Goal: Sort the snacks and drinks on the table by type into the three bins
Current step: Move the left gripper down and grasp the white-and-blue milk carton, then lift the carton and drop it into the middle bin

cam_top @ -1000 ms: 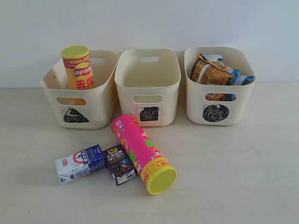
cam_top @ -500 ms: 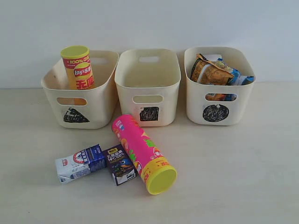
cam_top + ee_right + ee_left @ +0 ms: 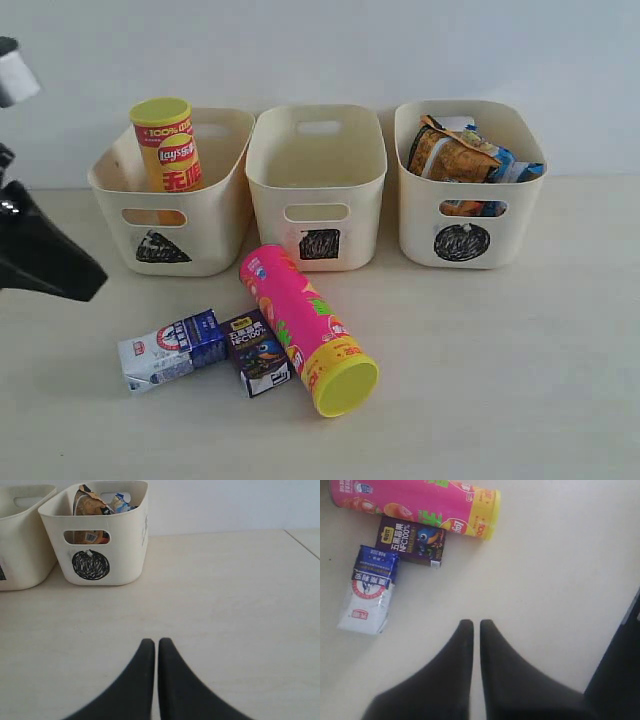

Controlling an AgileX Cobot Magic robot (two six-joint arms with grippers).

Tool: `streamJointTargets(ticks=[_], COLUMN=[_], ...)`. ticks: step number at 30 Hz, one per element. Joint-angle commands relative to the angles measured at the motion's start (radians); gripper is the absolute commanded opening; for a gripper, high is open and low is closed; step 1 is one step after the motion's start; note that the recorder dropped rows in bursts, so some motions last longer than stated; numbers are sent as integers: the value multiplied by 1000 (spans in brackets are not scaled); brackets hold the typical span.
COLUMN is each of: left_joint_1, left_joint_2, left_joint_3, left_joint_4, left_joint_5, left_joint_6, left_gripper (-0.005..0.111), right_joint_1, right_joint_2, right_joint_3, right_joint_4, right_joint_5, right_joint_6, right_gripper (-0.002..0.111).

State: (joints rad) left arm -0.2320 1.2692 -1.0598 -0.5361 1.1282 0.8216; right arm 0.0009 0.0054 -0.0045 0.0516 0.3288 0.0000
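A pink chip tube (image 3: 305,327) lies on its side on the table, with a dark purple carton (image 3: 257,352) and a white-and-blue carton (image 3: 170,349) to its left. A yellow-red chip tube (image 3: 165,145) stands in the triangle bin (image 3: 165,250). The square bin (image 3: 320,243) holds nothing visible. An orange bag (image 3: 447,155) and a blue-white bag (image 3: 508,165) fill the circle bin (image 3: 462,243). My left gripper (image 3: 472,624) is shut and empty, hovering apart from the cartons; its arm (image 3: 45,255) shows at the left edge. My right gripper (image 3: 152,642) is shut over bare table.
A white wall stands directly behind the bins. In the right wrist view the table's edge (image 3: 301,541) runs near the far corner. A dark part of the robot (image 3: 620,680) sits beside the left gripper.
The left arm has come into the exterior view at the left edge; before, no arm showed. The snacks, cartons and bins have not moved.
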Motion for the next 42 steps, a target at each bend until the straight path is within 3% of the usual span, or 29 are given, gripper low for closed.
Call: streamJointTargets(ticks=[1, 2, 4, 5, 6, 10, 19, 24, 28, 31, 33, 37, 42], left_joint_1=[-60, -70, -93, -95, -95, -95, -95, -95, -95, -95, -95, -95, -95], left_joint_2=[108, 138, 226, 277, 302, 406, 578, 637, 672, 682, 682, 670, 613], left_joint_3=[-55, -67, -93, -97, -97, -97, -97, -97, -97, -97, -97, -97, -97], left_joint_4=[86, 109, 193, 223, 235, 273, 301, 328, 342, 330, 330, 324, 324], left_joint_5=[-51, -51, -56, -62, -67, -122, -369, -430, -430, -436, -436, -387, -335], left_joint_6=[18, 18, 18, 18, 18, 18, 96, 100, 100, 100, 100, 100, 114], left_gripper=[4, 5, 20, 36, 45, 72, 77, 77, 74, 66, 50, 6, 4], right_joint_1=[-2, -2, -2, -2, -2, -2, -1, -1, -1, -1, -1, -1, -1], right_joint_2=[-5, -5, -5, -5, -5, -5, -5, -5, -5, -5, -5, -5, -5], right_joint_3=[5, 5, 5, 5, 5, 5, 5, 5, 5, 5, 5, 5, 5], right_joint_4=[-1, -1, -1, -1, -1, -1, -3, -3, -3, -3, -3, -3, -3], right_joint_5=[-7, -7, -7, -7, -7, -7, -4, -4, -4, -4, -4, -4, -4], right_joint_6=[0, 0, 0, 0, 0, 0, 0, 0, 0, 0, 0, 0, 0], right_gripper=[0, 0, 0, 0, 0, 0, 0, 0, 0, 0, 0, 0, 0])
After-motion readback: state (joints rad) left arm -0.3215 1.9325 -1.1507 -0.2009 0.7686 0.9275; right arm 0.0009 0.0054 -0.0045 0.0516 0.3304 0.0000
